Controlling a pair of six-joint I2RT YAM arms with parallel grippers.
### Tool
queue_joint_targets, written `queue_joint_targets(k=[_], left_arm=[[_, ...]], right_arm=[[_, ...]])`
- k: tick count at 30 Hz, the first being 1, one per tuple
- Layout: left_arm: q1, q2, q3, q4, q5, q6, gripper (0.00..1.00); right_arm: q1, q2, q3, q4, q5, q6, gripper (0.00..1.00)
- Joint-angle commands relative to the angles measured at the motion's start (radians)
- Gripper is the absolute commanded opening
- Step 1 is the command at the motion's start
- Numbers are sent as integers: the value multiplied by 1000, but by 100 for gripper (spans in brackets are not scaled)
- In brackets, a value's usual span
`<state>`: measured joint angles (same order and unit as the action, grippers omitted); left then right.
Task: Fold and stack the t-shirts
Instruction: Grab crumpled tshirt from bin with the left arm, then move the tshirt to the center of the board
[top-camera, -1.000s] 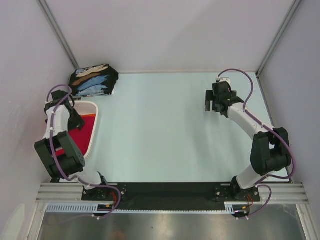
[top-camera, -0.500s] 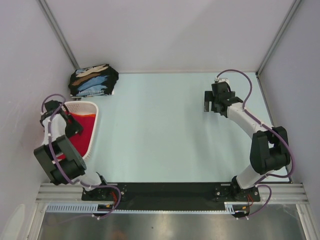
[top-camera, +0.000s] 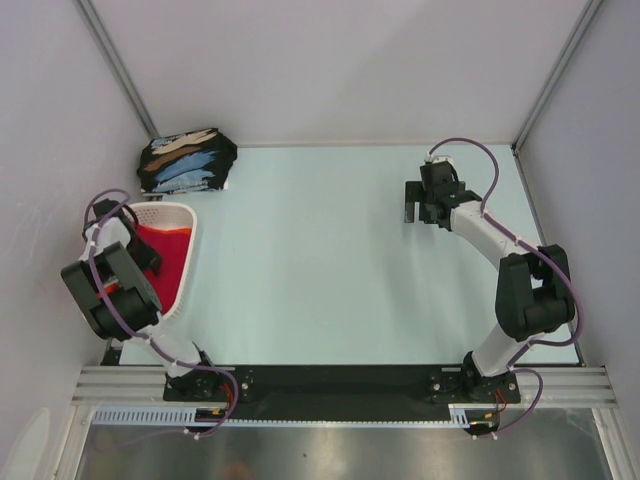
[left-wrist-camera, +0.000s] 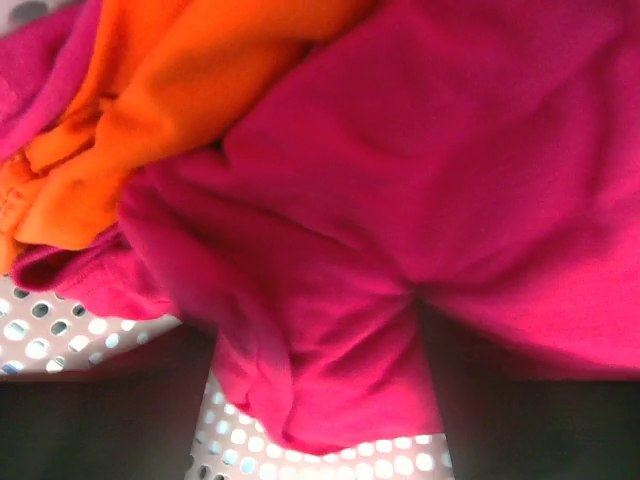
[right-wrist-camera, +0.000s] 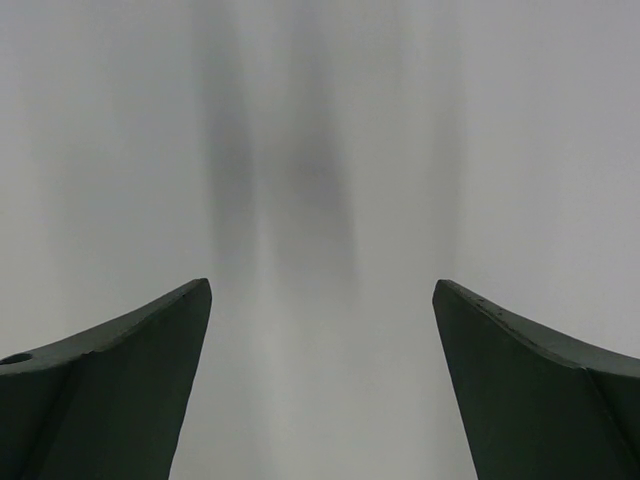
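Observation:
A crimson red t-shirt lies crumpled in the white perforated basket, with an orange t-shirt bunched beside it. My left gripper is down in the basket, its dark fingers closing on a fold of the red cloth between them. From above the red t-shirt shows beside the left gripper. Folded black t-shirts with light-blue and tan prints sit stacked at the far left corner. My right gripper hangs open over the bare table on the far right, holding nothing.
The basket's holed wall shows under the cloth. The basket stands close to the left side wall. A pale green table top stretches between the two arms.
My left arm has swung back and down into the basket, and its jaws have begun to close from wide open onto the red cloth. The right arm has shifted slightly left.

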<state>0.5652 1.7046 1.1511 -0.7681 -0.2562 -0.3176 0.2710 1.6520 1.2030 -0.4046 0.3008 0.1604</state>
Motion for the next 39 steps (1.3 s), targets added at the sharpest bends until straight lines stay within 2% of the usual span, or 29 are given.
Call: queue_joint_targets(k=[1,3,6,12,13,15,17,19,20,21,24,27,31,33,37,39], left_arm=[[12,49,41,-17,12,-55,0],[10,38,55,-14,50,-52,0],[7,-71,21,10,107,-40,0],[-49,-491,-89,27,210,-44,0],[-62,-582,-96,-11,209,-57,0],[-135,-592,-59,-107,142,-86,0],[-192,-664,-79,-125,56,-136,0],[-249,-752,-129,-97,77,-187,0],[-260,-788,-143,-77,136,-246,0],[-287,-874,-160,8,190,-264,0],[-330,-994,-218,198,342,-339,0],[-390,-930,-114,207,455,-324,0],[-543,-838,79,225,518,-284,0],[-640,-763,120,260,563,-293,0],[-823,-607,209,291,534,-293,0],[-892,-495,219,343,601,-304,0]], right_arm=[[4,-11,41,21,0,-12,100],[-1,-14,30,21,0,-12,100],[-4,-14,17,20,-3,-6,100],[-3,-14,-13,27,-23,16,100],[-3,-12,-16,30,-25,16,100],[-1,-11,-20,32,-32,21,100],[-1,-9,-20,27,-48,18,100],[-1,-14,-16,15,-54,14,100],[0,-17,-17,16,-55,13,100],[0,-20,-20,16,-57,19,100],[0,-34,-34,21,-68,31,100],[5,-60,-65,26,-65,31,99],[2,-106,-111,29,-49,27,100],[0,-132,-137,27,-42,28,100],[-3,-172,-166,18,-11,25,100],[-7,-199,-181,12,18,22,100]])
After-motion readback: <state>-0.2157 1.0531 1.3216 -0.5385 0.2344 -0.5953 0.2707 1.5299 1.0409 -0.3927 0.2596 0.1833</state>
